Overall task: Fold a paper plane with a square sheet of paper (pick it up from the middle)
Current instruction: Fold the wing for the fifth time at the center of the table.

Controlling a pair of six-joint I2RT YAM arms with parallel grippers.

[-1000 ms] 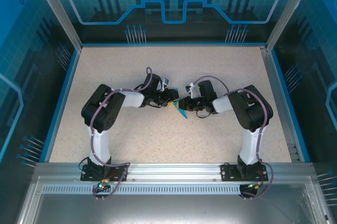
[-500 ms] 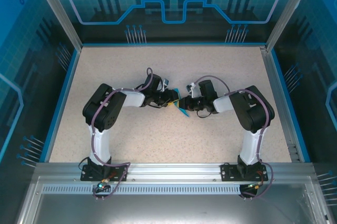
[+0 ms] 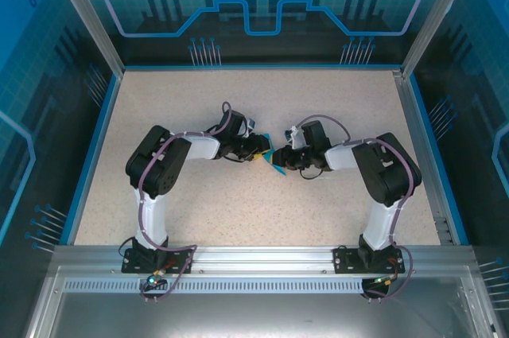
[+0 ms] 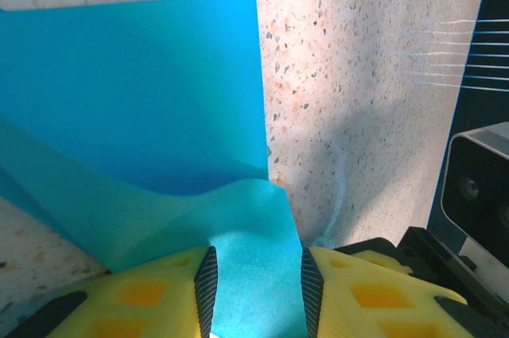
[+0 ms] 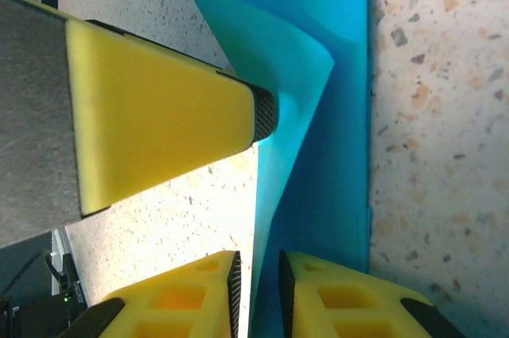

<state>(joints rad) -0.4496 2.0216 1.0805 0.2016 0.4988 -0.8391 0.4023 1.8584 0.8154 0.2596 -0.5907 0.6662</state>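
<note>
Both arms bent inward, wrists meeting mid-table, left gripper w/ yellow fingers set narrowly apart, right gripper jaws slightly parted, tips nearly touching each other

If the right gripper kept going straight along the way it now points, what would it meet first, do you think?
Probably the left gripper's yellow finger. The right gripper straddles the blue paper, and that finger lies ahead, slightly to one side; depth is unclear, so it might slip past.

The paper plane — cropped left; tip hidden between end effectors.
</note>
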